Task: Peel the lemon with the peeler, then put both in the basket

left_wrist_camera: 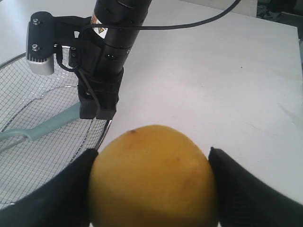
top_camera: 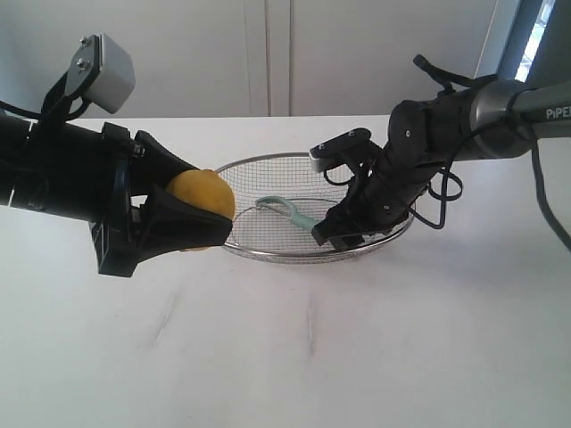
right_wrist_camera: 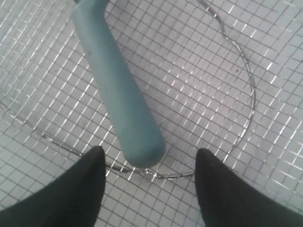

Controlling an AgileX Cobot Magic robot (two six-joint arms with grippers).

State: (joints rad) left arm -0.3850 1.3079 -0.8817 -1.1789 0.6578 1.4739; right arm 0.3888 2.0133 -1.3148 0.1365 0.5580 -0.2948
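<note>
Worktop [top_camera: 312,357]: flat, white, matte. Left end effector [top_camera: 212,203]: clamped on lemon [left_wrist_camera: 151,175] across the wide middle, black wedge fingers [left_wrist_camera: 246,194] on both flanks. Held clear of worktop, just outside basket [top_camera: 268,252] rim, probably staged for drop-in. Rind: yellow, finely dimpled, rounded, small dark spot on top; no peeled strip discernible. Basket: shallow oval, silver wire mesh, thick metal rim. Peeler [right_wrist_camera: 118,94]: flat on mesh inside basket; teal handle smooth, rounded at the end; curved head with metal blade. Right end effector [right_wrist_camera: 150,161]: apart, fingers astride handle end without contact. Judged a release, given placement in basket.
</note>
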